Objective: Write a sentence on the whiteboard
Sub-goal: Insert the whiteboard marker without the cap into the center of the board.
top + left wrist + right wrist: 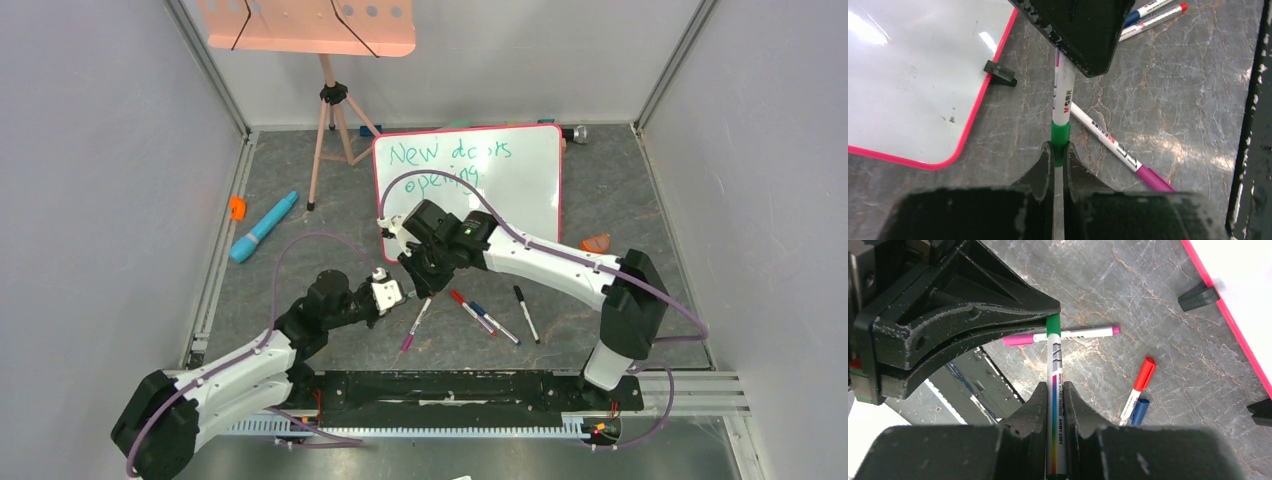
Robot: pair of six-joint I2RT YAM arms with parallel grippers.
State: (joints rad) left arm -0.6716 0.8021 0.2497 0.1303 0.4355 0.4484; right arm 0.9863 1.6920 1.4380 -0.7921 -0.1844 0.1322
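Observation:
The whiteboard (520,190) lies flat at the back centre, and the sentence (450,160) on it is green handwriting in two lines, "New doors opening". In front of it both grippers meet on one green marker (1053,360). My right gripper (1054,390) is shut on its white barrel. My left gripper (1060,150) is shut on its green cap (1060,135), which sits on the marker's end. In the top view the left gripper (395,292) and right gripper (412,262) stand tip to tip just off the whiteboard's near left corner (913,75).
Pink (415,322), red (468,309), blue (497,326) and black (526,314) markers lie on the table under and right of the grippers. A salmon tray on a tripod (335,130) stands back left. A blue tube (262,227) and small orange pieces (237,207) (596,242) lie at the sides.

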